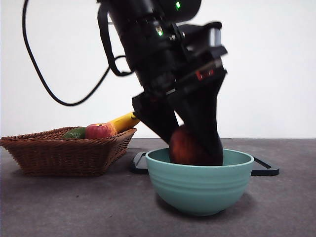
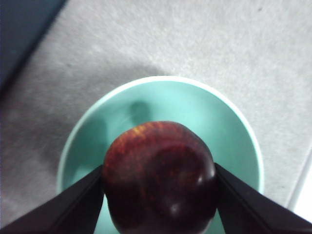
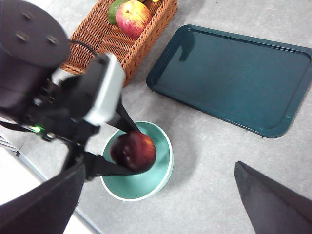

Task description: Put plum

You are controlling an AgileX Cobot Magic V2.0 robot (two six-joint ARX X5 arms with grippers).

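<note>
While the left gripper (image 2: 158, 200) pinches the plum (image 2: 160, 178) low inside the teal bowl (image 1: 200, 185), the placing step looks nearly done, so next its jaws should spread and lift clear; the right gripper (image 3: 161, 204) waits, spread wide.

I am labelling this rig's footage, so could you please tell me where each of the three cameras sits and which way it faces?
Front view: low, at table height, looking level across; the left gripper lowers the plum into the teal bowl, wicker basket behind.
Left wrist view: on the left arm, looking down past its own jaws, shut on the plum above the bowl.
Right wrist view: high on the waiting right arm, looking down; its own jaws stand wide apart, the left arm and dark tray below.
Shared: all three show plum and bowl.
</note>
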